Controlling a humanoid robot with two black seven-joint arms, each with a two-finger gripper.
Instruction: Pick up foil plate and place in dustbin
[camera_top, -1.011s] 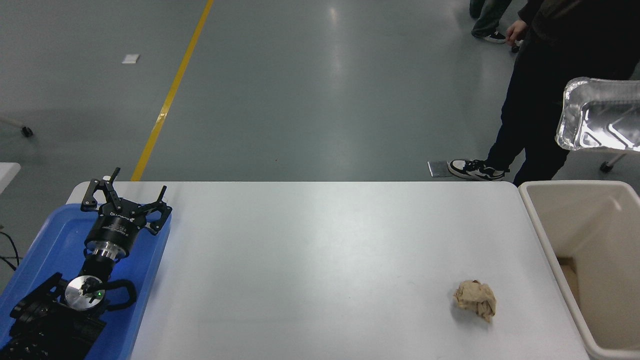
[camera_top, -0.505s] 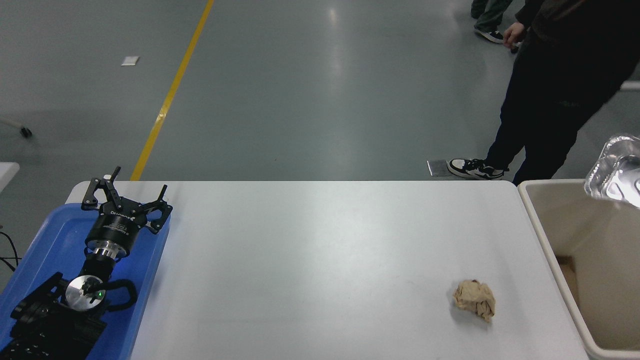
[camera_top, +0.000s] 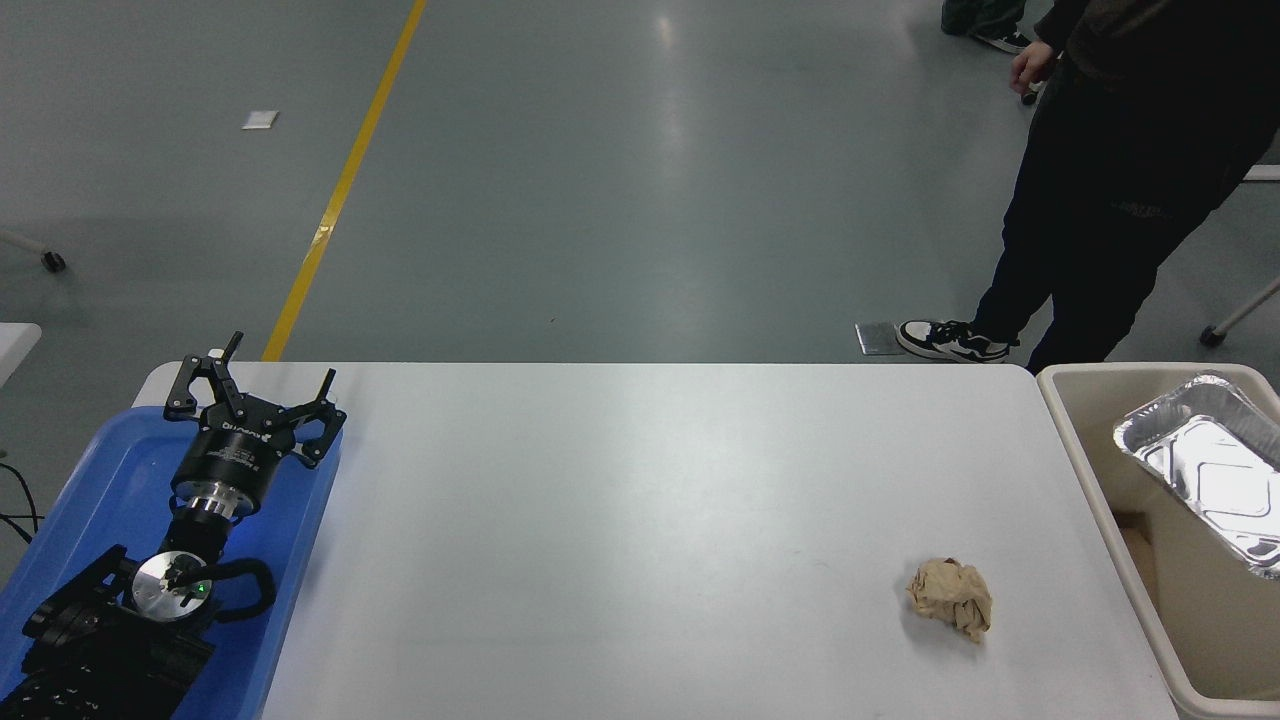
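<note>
The shiny silver foil plate (camera_top: 1205, 470) is at the mouth of the cream-beige dustbin (camera_top: 1078, 455) at the table's right end, open side up, tilted, not yet settled in the bin, its right end cut off by the picture's edge. It is being let go. My left gripper (camera_top: 258, 388) is open and empty, parked over the blue tray at the lower left. My right arm and gripper are out of view.
A crumpled brown paper ball (camera_top: 950, 597) lies on the white table (camera_top: 640, 520) near the bin. A blue tray (camera_top: 290, 540) sits under the left arm. A person in dark clothes (camera_top: 1110, 190) stands beyond the table's far right corner.
The foil plate was lowered from high at the right edge, above the bin, down to the dustbin's mouth, where it is now being let go. The left arm has not moved.
</note>
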